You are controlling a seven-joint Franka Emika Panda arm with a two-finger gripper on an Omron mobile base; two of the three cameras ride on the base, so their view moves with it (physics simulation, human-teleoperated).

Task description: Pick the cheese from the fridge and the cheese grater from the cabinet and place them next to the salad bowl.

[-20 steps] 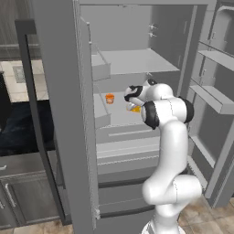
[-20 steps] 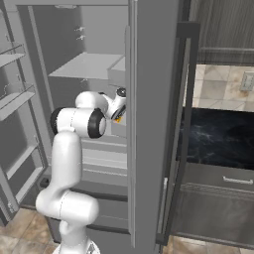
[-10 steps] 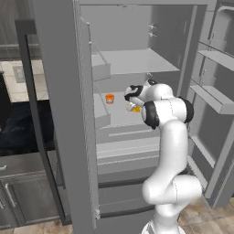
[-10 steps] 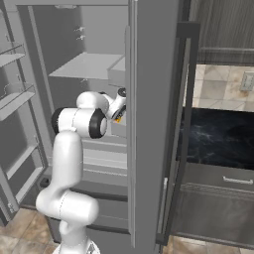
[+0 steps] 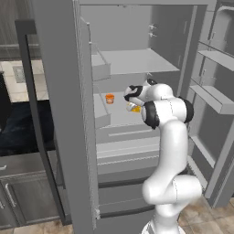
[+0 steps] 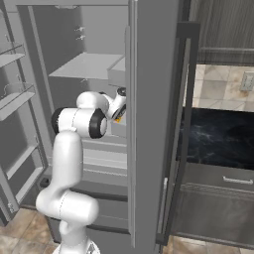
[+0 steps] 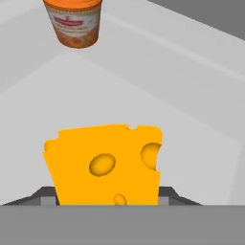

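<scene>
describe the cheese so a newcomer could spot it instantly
Look in the open fridge, on the grey middle shelf where the white arm reaches in. The cheese is the yellow-orange wedge with holes right at the gripper. Its only neighbour, the small orange cup, is round and labelled.

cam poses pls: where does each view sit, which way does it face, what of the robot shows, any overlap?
Left base view: behind-left of the arm, facing the open fridge; arm rises lower right, end effector at the cheese.
Right base view: behind-right, same fridge; arm lower left, wrist partly behind the door.
Hand view: on the hand, facing the cheese with the cup beyond.
Shared: fridge, arm, cheese; left base and hand views share the cup.
</scene>
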